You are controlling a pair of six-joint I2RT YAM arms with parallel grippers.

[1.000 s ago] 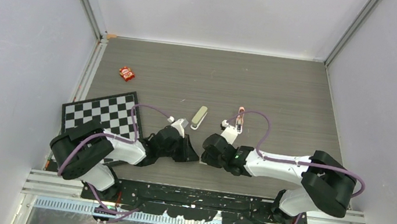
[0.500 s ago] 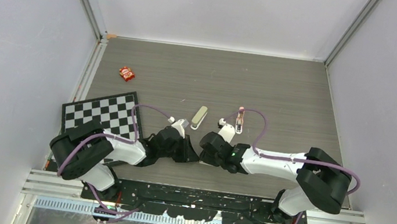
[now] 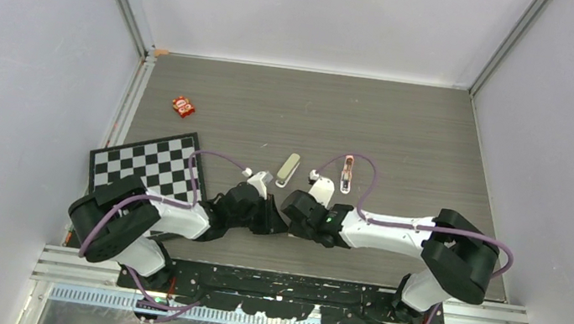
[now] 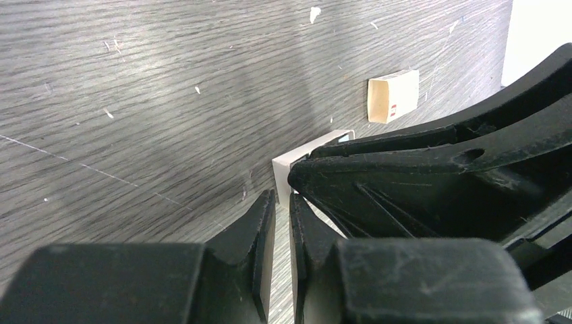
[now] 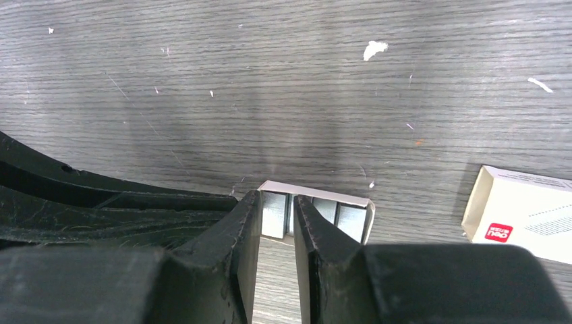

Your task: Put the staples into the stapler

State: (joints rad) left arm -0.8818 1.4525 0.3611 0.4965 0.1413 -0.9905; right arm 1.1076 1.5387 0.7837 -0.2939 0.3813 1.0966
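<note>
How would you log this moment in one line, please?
left tool: pinches staple tray | right tool: grips staples in tray | stapler: lying apart, untouched

One stapler (image 3: 288,170), one pink stapler (image 3: 347,171), one tray (image 5: 317,192) of staples (image 5: 351,221), one box (image 5: 519,212), one checkerboard (image 3: 150,161), one red packet (image 3: 183,106), two arms (image 3: 174,216) (image 3: 389,227).

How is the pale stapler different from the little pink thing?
The stapler is pale beige-green; the pink thing is pink. The stapler is wider; the pink thing is slimmer. The stapler lies tilted; the pink thing lies nearly straight. Both rest on the table, untouched.
</note>
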